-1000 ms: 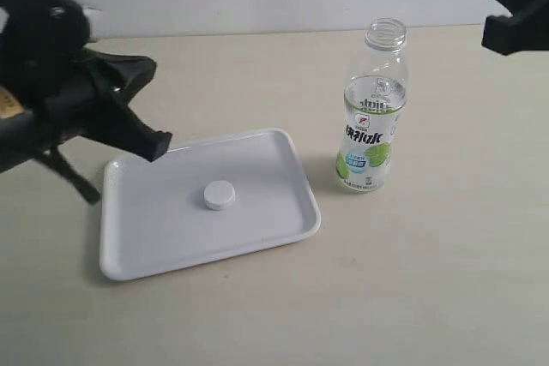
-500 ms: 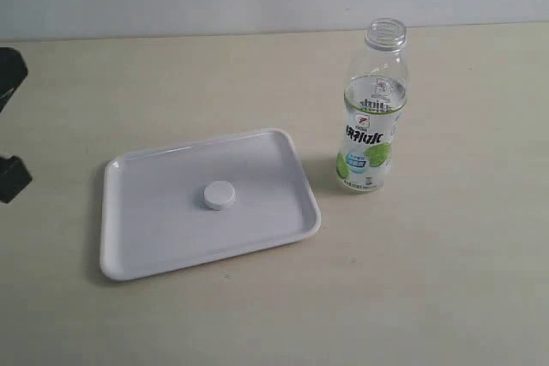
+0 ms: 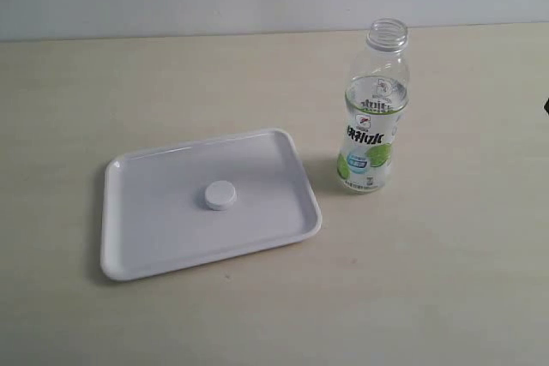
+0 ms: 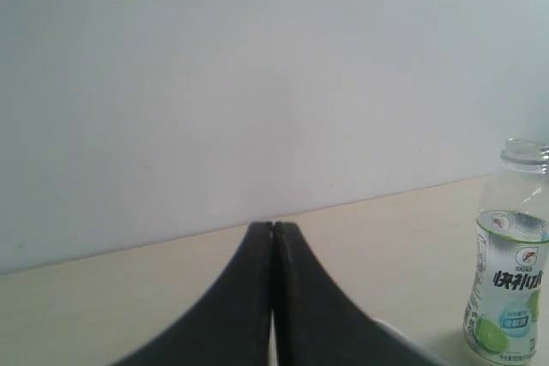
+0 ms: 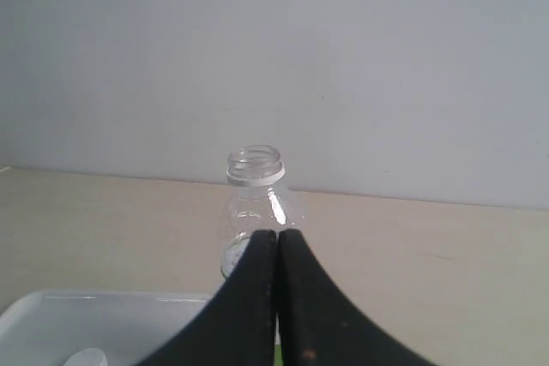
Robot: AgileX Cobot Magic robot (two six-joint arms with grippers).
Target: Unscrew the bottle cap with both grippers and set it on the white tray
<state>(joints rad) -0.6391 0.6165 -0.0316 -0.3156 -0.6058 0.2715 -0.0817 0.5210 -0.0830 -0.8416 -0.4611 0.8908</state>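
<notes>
The bottle cap (image 3: 220,195) lies on the white tray (image 3: 154,216), with the bottle (image 3: 374,126) beside it. The left gripper (image 4: 273,227) and right gripper (image 5: 277,234) are pinched closed, seemingly empty.

Exterior camera looks steeply down; wrist cameras sit well above the table, facing the wall (image 4: 257,83). All share the bottle (image 3: 374,117), two o'clock off the white tray (image 3: 154,212).

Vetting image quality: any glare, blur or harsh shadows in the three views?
Exterior view: even light, sharp, a soft shadow beside the bottle. Left wrist view: the left gripper is a featureless dark shape. Right wrist view: a bright glint on the bottle's shoulder, right gripper equally dark.
</notes>
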